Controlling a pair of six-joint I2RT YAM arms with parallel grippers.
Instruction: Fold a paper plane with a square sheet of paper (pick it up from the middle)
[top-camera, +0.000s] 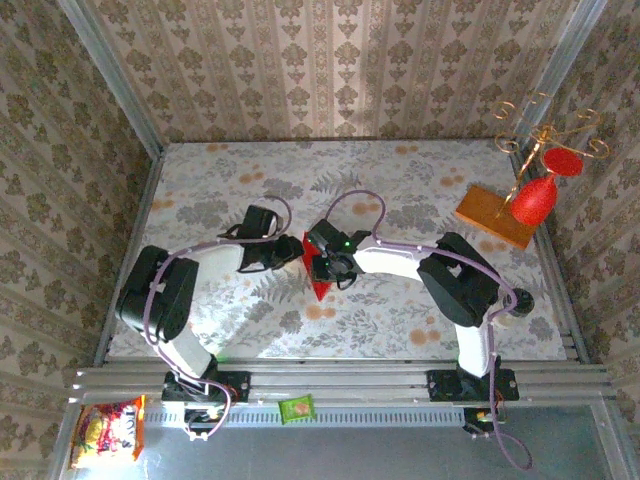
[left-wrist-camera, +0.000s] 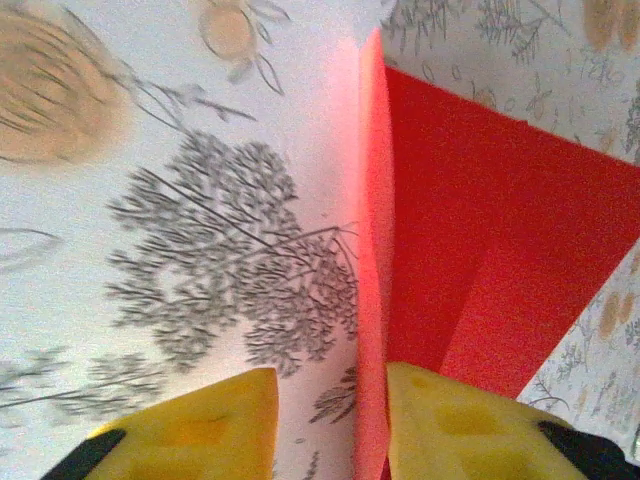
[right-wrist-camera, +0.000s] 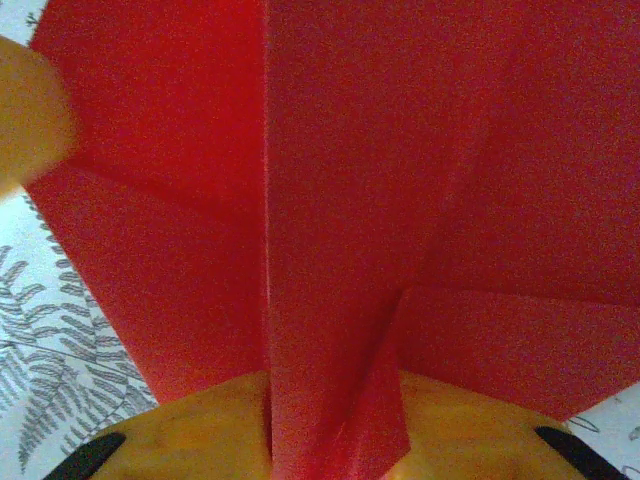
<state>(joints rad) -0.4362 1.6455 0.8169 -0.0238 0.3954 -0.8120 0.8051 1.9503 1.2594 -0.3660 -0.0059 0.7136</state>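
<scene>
Mid-table on the floral-patterned tabletop (top-camera: 400, 320), between both arms: bright red creased paper sheet (top-camera: 317, 283), folded to a point. Right gripper (right-wrist-camera: 335, 420) part open around the sheet's raised centre fold (yellow fingers (right-wrist-camera: 180, 430) on either side). Left gripper (left-wrist-camera: 330, 400) spread apart, one yellow pad (left-wrist-camera: 450, 420) touching the paper's upright edge.
</scene>
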